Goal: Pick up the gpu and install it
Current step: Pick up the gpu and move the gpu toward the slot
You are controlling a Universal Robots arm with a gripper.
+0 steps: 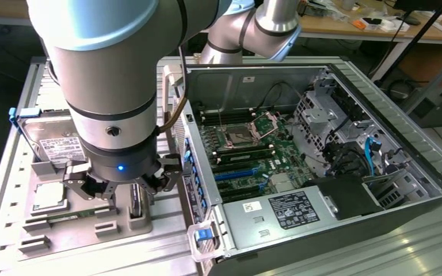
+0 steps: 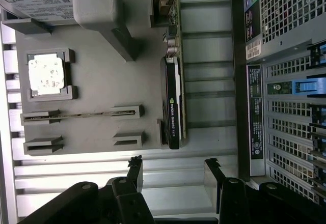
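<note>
The gpu [image 2: 173,102] is a slim card with a black face that stands on edge in a slot of the grey holder plate [image 2: 97,81]. In the exterior view the gpu [image 1: 136,204] shows as a dark strip right under the arm's wrist. My gripper [image 2: 173,175] hangs above the card with its two black fingers [image 2: 135,170] spread wide, one to each side of the card's line and clear of it, holding nothing. In the exterior view the gripper [image 1: 129,191] sits just over the holder plate [image 1: 83,230], beside the open computer case [image 1: 405,144].
The holder plate also carries a hard drive [image 1: 52,144], a square processor [image 2: 46,74] and a thin memory stick [image 2: 76,115]. The case lies open at the exterior view's right, showing its motherboard [image 1: 244,155] with blue slots [image 1: 232,172] and a power supply [image 1: 290,210].
</note>
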